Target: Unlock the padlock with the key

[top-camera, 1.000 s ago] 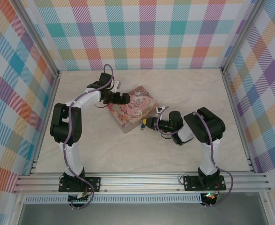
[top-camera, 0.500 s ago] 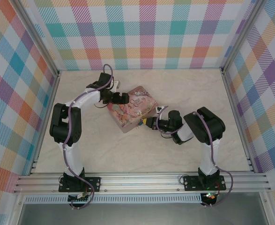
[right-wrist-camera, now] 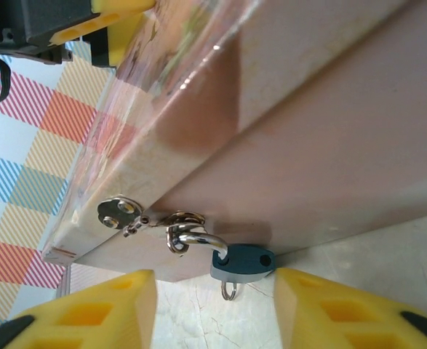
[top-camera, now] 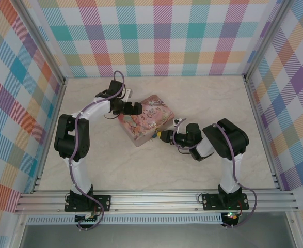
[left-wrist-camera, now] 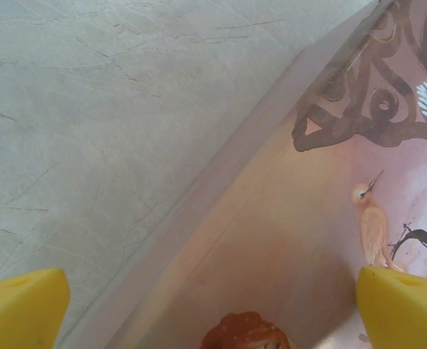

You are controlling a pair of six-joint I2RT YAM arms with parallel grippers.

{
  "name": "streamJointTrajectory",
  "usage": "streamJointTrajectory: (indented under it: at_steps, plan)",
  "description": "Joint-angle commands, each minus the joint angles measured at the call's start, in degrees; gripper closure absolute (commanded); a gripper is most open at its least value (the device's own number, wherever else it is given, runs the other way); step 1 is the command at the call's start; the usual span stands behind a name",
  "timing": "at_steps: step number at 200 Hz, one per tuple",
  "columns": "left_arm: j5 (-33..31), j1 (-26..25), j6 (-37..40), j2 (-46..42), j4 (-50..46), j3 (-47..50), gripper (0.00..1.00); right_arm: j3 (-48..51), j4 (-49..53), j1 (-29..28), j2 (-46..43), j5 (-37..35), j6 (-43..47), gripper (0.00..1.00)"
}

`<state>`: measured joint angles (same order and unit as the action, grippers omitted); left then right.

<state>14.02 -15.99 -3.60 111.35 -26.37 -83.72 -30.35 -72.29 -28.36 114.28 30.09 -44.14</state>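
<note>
Left gripper (top-camera: 139,108) is shown with its jaws spread wide and nothing clasped between them. Its yellow fingertips (left-wrist-camera: 20,309) are set astride the far left edge of the pink rectangular illustrated metal tin (top-camera: 146,121). One is seen over the cream marble-patterned tabletop (top-camera: 192,170), the other over the lid, where a small bird and dark scrollwork are printed (whether the lid is touched cannot be told). The tin is laid flat near the middle of the tabletop, turned at an angle to the table's edges.

On its near right side, at the seam of lid and base, a silvery hasp (right-wrist-camera: 118,212) is fixed. Through the ring of that hasp the thin silvery shackle (right-wrist-camera: 198,238) of the tiny teal-blue padlock (right-wrist-camera: 244,263) is passed. The padlock is hung against the tin's side wall, close to the tabletop. A small silvery loop (right-wrist-camera: 228,291) is seen projecting beneath the teal body; what it is cannot be told.

To the right, the right gripper (top-camera: 162,136) is pointed at that side of the tin. Its yellow fingers (right-wrist-camera: 89,313) are held apart, and the padlock is framed in the gap between them, just beside the right-hand finger, yet nothing is gripped. Pastel checked walls (top-camera: 161,41) are set round the table on three sides.
</note>
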Motion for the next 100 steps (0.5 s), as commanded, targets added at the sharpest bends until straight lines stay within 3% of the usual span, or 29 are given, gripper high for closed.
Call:
streamJointTrajectory:
  at_steps: [1, 56, 100]
  plan:
    - [-2.3, 0.0, 0.1, -1.3, -2.0, 1.7, 0.00, 0.2, -3.0, 0.1, -1.2, 0.4, 1.1, 0.47]
    - [-2.2, 0.1, -0.1, -1.2, -1.8, 1.9, 0.00, -2.9, -2.4, -0.5, 0.9, 1.5, -0.4, 0.36]
    - [-2.2, 0.1, -0.2, -1.1, -1.6, 2.2, 0.00, -4.6, -1.3, -1.3, 1.7, 1.9, -0.6, 0.35]
